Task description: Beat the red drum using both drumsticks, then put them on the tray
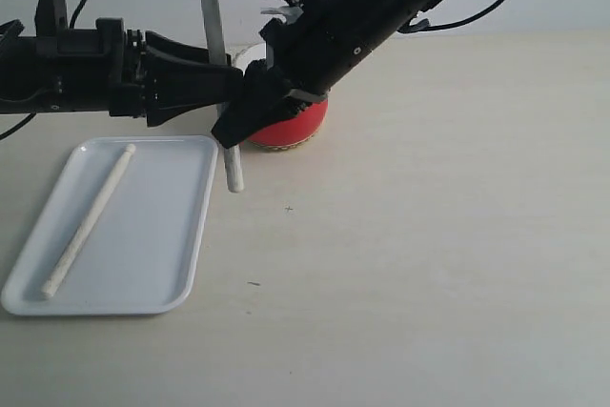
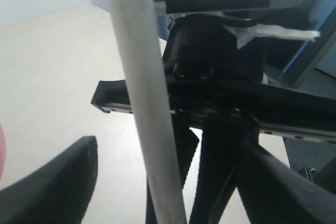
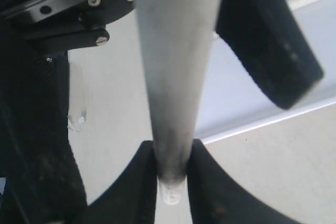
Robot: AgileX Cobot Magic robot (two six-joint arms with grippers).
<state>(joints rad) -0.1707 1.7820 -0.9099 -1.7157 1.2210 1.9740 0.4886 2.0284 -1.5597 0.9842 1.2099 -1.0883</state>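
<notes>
The red drum (image 1: 295, 129) stands at the back centre, mostly hidden behind my right arm. One drumstick (image 1: 91, 216) lies lengthwise on the white tray (image 1: 143, 245). The other drumstick (image 1: 232, 171) stands almost upright just right of the tray, its lower end well above the table. My right gripper (image 1: 235, 131) is shut on this stick near its lower end, and its fingers (image 3: 144, 182) press both sides of the stick (image 3: 173, 77). My left gripper (image 1: 222, 78) is open higher up. The stick (image 2: 152, 129) passes between its spread fingers (image 2: 52, 182), clear of the one on that side.
The two arms crowd together above the tray's far right corner and the drum. The tray's rim (image 3: 262, 124) shows just behind the held stick in the right wrist view. Bare pale tabletop (image 1: 429, 254) lies to the right and front.
</notes>
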